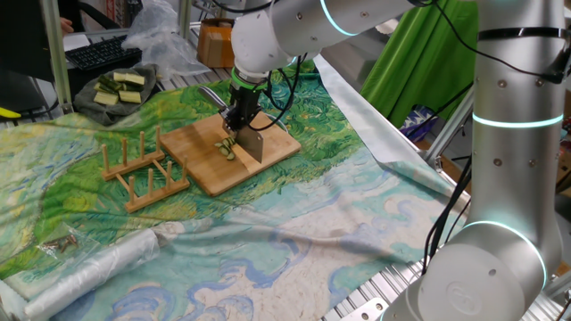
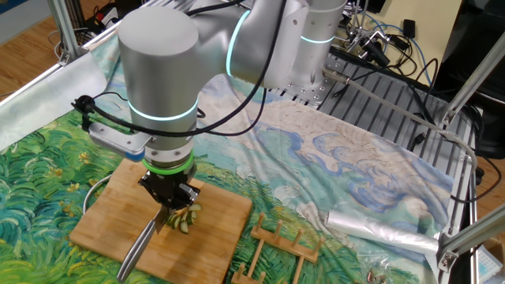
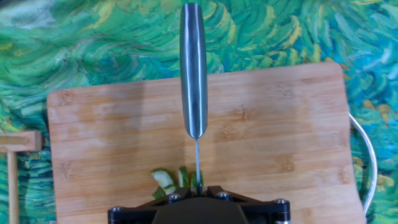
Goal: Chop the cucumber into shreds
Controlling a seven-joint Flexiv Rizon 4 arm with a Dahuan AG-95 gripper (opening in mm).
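While the gripper (image 2: pixel 172 207) is clamped tight on the knife (image 1: pixel 251 143), you have the blade down among the cucumber (image 3: pixel 176 180) bits, near the middle of the board (image 1: pixel 203 169). In the hand view the handle runs straight away from the camera, and the thin blade edge meets the pale green pieces just below it. You look to be mid-chop: a few slices lie cut, but they are still chunks, not shreds.

Your next move, as I judge it, calls for lifting the blade clear, shifting it slightly sideways over the pieces, and pressing down again. Watch that bits may stick to the blade and ride up with it.

Around you, the rack (image 1: pixel 143 169) sits just beside the board, close enough to catch a wide sideways shift. A plate (image 1: pixel 87 101) of cucumber sticks lies well apart at the far corner, and a roll of plastic (image 2: pixel 379 231) rests on the cloth (image 1: pixel 339 232), out of the way.
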